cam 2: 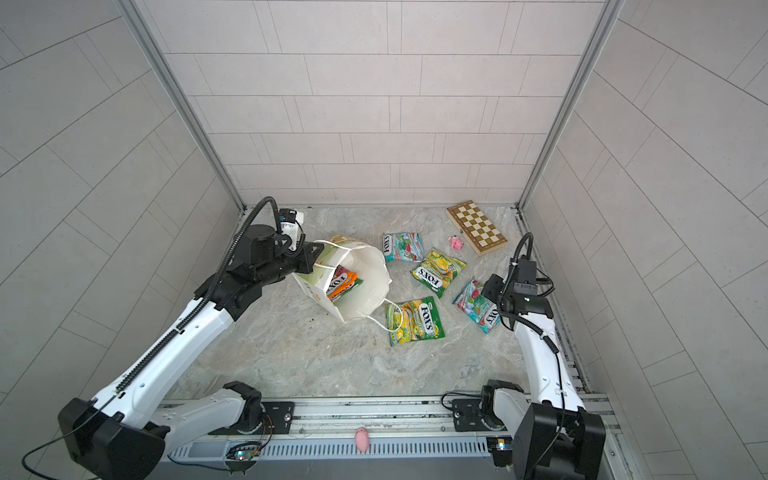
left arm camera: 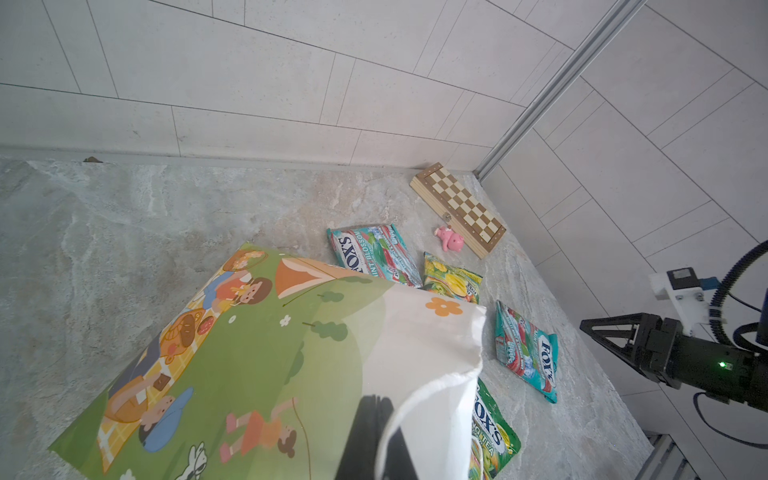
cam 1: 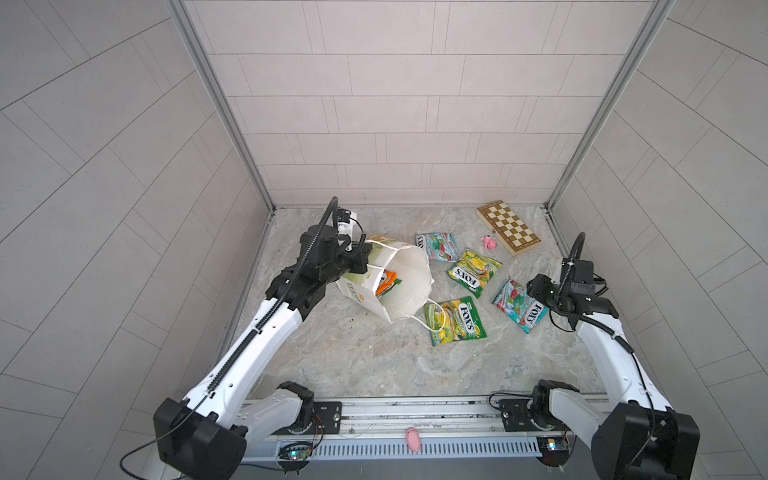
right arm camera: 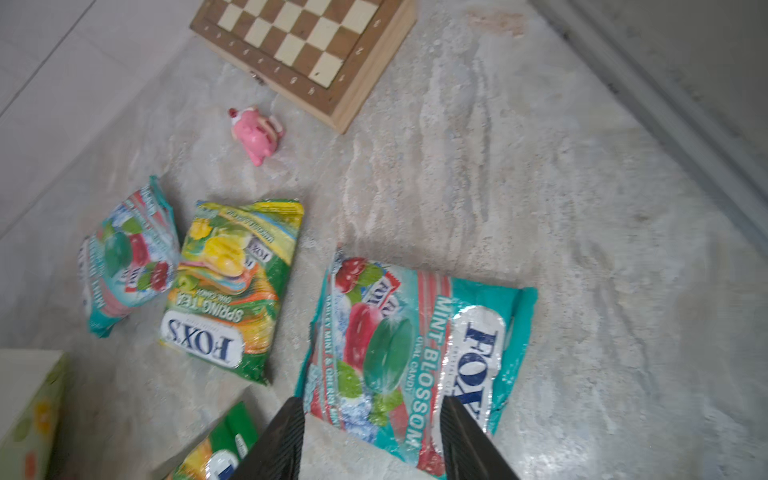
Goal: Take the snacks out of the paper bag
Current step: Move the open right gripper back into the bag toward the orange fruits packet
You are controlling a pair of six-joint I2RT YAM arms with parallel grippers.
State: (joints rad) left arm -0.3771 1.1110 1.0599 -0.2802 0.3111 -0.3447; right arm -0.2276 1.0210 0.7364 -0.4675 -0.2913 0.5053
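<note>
Clamped shut with the left gripper [cam 1: 360,261] on the far rim of the paper bag [cam 1: 411,266], paper pinched between the jaws. Lying tilted on the table [cam 1: 332,357], left of centre, mouth gaping toward the right and up at the top cameras. Inside, against the lower wall, an orange packet [cam 1: 388,286] with the green edge of another tucked under it.

Outside the mouth, four packets flat on the table:
- front yellow-green packet [cam 1: 455,321], right at the bag's lip
- middle yellow-green packet [cam 1: 473,272], beyond it
- far teal packet [cam 1: 436,246], nearest the back wall
- near teal packet [cam 1: 519,306], furthest right

Poised over that last one, right gripper [right arm camera: 374,436] with fingers spread apart, grasping nothing.

Further back, a pink toy [cam 1: 489,243] just beside a chessboard [cam 1: 508,227] in the right corner. On the front rail [cam 1: 415,415], a second pink toy [cam 1: 412,439], well apart from everything else.
</note>
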